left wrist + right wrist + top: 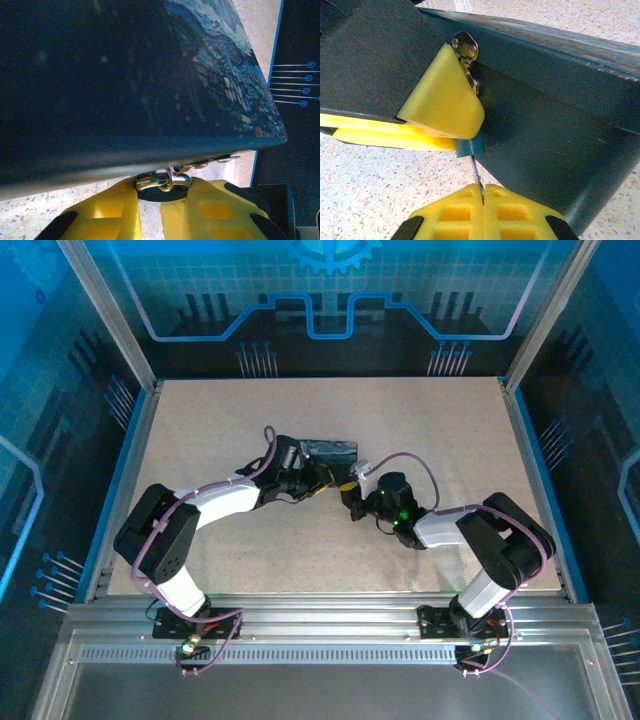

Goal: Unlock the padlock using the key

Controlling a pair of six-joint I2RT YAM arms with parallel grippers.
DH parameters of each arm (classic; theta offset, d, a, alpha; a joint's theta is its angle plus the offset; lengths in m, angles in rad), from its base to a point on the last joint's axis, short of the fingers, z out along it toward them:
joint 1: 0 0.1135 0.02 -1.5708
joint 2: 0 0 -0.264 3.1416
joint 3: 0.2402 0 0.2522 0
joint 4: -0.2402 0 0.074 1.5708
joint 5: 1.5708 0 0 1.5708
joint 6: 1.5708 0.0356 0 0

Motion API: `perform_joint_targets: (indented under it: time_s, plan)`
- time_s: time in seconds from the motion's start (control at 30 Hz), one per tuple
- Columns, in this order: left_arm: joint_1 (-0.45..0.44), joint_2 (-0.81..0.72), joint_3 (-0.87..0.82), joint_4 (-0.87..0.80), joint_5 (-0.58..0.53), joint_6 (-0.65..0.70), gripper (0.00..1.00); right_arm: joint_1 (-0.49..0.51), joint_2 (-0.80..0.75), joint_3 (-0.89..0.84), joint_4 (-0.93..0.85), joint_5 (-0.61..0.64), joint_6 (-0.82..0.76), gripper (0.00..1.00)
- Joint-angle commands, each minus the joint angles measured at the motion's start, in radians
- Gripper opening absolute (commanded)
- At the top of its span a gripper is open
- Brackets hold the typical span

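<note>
The padlock (470,147) is clamped against the tin (560,150) by the left gripper (162,192). The key (476,170), pinched in the right gripper (483,189), is aimed lengthwise at it.

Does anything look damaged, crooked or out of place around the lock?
Nothing stands out. The left gripper holds the padlock against the tin, and the key, pinched in the right gripper, reaches the padlock's body.

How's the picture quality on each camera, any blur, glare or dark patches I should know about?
Top external: even light, a green glow on the right arm. Left wrist: the tin looms dark and soft, the padlock glints. Right wrist: sharp, the key crisp in the right gripper.
</note>
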Motion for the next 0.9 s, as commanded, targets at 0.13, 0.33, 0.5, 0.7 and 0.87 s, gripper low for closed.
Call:
perform_joint_targets:
  time_s: [0.13, 0.33, 0.5, 0.7, 0.87]
  plan:
    - [-0.032, -0.037, 0.015, -0.018, 0.117, -0.023, 0.07, 0.007, 0.034, 0.044, 0.182, -0.027, -0.035, 0.00]
    - [-0.031, -0.043, 0.022, -0.030, 0.122, -0.021, 0.07, -0.015, 0.039, 0.039, 0.198, -0.050, -0.060, 0.00]
    - [-0.031, -0.049, 0.027, -0.033, 0.128, -0.023, 0.07, -0.025, 0.067, 0.047, 0.219, -0.064, -0.065, 0.00]
    - [-0.031, -0.052, 0.030, -0.042, 0.125, -0.019, 0.07, -0.042, 0.077, 0.064, 0.233, -0.115, -0.041, 0.00]
    - [-0.032, -0.047, 0.027, -0.037, 0.126, -0.018, 0.07, -0.061, 0.091, 0.089, 0.229, -0.220, 0.018, 0.00]
